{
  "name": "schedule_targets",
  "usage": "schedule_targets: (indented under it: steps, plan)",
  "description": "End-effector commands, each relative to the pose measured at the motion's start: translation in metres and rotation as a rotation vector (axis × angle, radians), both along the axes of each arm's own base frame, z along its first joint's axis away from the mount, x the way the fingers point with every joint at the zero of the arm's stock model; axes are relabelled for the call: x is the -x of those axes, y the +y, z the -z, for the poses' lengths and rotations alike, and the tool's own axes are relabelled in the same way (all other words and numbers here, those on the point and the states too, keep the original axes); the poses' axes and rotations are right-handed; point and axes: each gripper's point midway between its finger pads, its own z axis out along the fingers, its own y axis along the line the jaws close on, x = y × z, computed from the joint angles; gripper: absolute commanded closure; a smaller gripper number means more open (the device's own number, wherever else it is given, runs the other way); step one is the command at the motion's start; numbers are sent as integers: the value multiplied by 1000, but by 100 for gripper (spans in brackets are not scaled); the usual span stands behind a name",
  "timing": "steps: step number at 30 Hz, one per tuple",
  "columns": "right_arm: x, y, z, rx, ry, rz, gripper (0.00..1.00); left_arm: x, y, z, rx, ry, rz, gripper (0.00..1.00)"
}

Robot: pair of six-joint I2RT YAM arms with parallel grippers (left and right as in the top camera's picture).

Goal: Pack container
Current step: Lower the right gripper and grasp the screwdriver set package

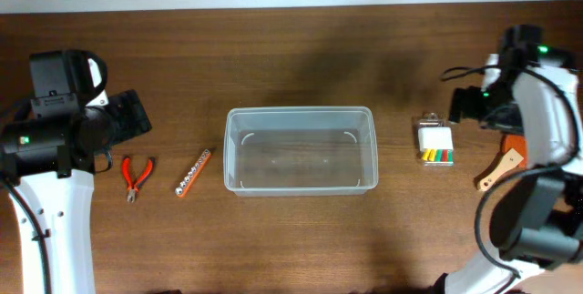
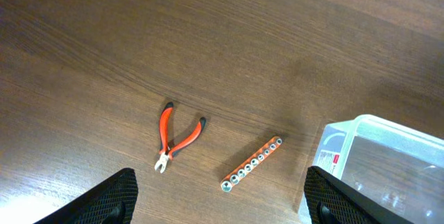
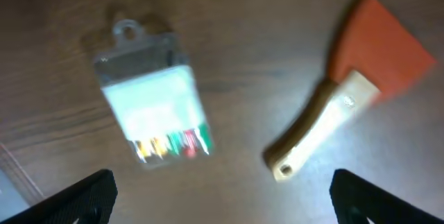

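The container [image 1: 301, 188] is set empty at mid-table, between both arms. At the left, the left gripper [image 2: 218, 207] is held high, aimed downward and spread wide with nothing in it, above the red pliers [image 2: 175, 141] and the orange socket rail [image 2: 251, 163]. The flat, thin rail could be skidded rather than lifted if approached off-centre. At the right, the right gripper [image 3: 229, 200] is likewise spread and empty over the carded pack [image 3: 156, 106] and the scraper [image 3: 340, 113]. The pack's slick shell might be pinched loose and dropped.
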Motion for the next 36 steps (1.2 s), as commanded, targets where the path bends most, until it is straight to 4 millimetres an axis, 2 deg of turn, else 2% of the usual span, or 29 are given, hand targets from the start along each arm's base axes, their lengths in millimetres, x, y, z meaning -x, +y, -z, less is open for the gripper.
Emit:
schedule_targets:
  steps: [1, 5, 16, 25, 36]
  plan:
    - [-8, 13, 3, 17, 3, -121, 1, -1, 1, 2, -8, 6, 13, 21]
    - [-14, 21, 12, 13, 14, -182, 1, -1, 1, 2, -7, 7, 14, 21]
    - [-13, 26, 54, -41, 109, -158, 1, -2, 1, 1, -7, 2, 13, 21]
    - [-12, 31, 76, -75, 139, -159, 1, -2, 1, 2, -5, 2, 10, 21]
    - [21, 42, 122, -121, 200, -157, 1, -2, 1, 1, -6, -1, 10, 21]
